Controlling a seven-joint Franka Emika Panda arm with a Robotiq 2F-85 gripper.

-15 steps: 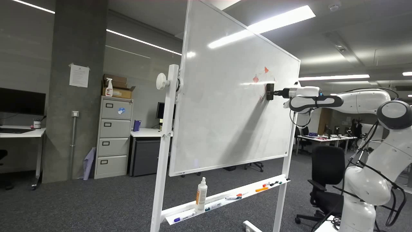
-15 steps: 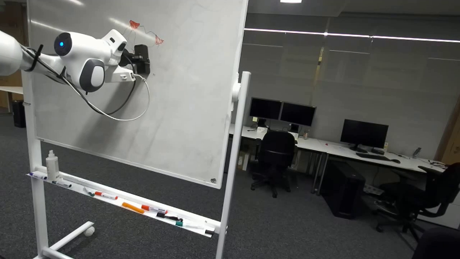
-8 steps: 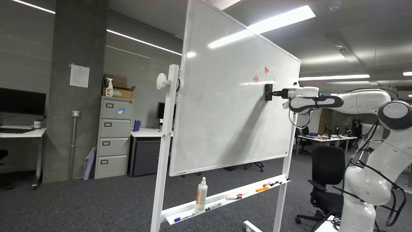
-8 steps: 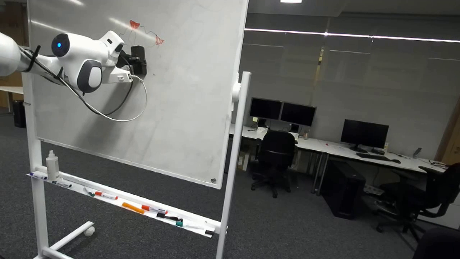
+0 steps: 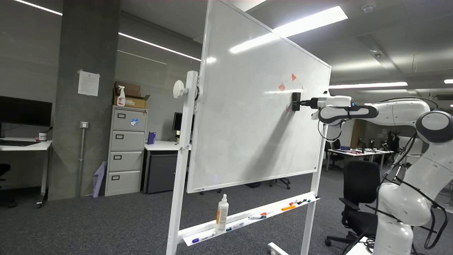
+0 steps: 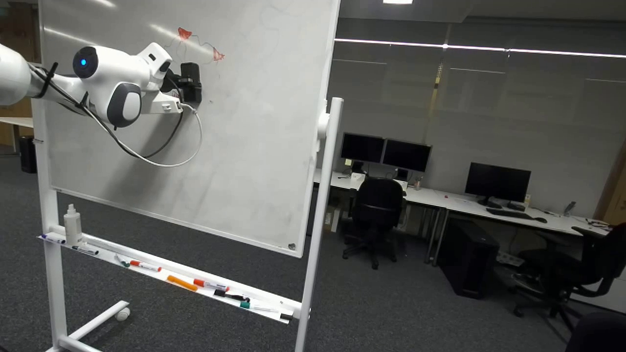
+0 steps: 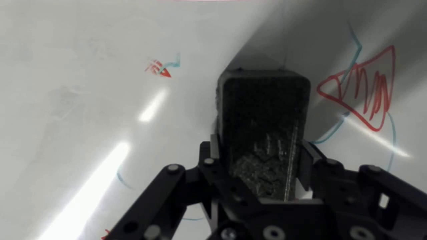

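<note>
Gripper (image 7: 260, 151) is clamped on the black eraser (image 7: 263, 100), up at the whiteboard (image 5: 244, 134); contact hard to tell. Around it on the whiteboard: red scribbles (image 7: 378, 96), teal lines (image 7: 353, 63), grey smudges (image 7: 65, 100), glare (image 7: 93, 190). Ledge (image 6: 266, 296) below carries pens (image 6: 182, 282) and a bottle (image 5: 222, 214). Room has grey carpet (image 5: 124, 226), a cabinet (image 5: 127, 141), desks (image 6: 425, 197) with monitors (image 6: 406, 155), black chairs (image 6: 376, 205).

A long white tray (image 5: 191, 233) carries an upright bottle (image 5: 222, 215) and several scattered markers (image 6: 145, 266).
</note>
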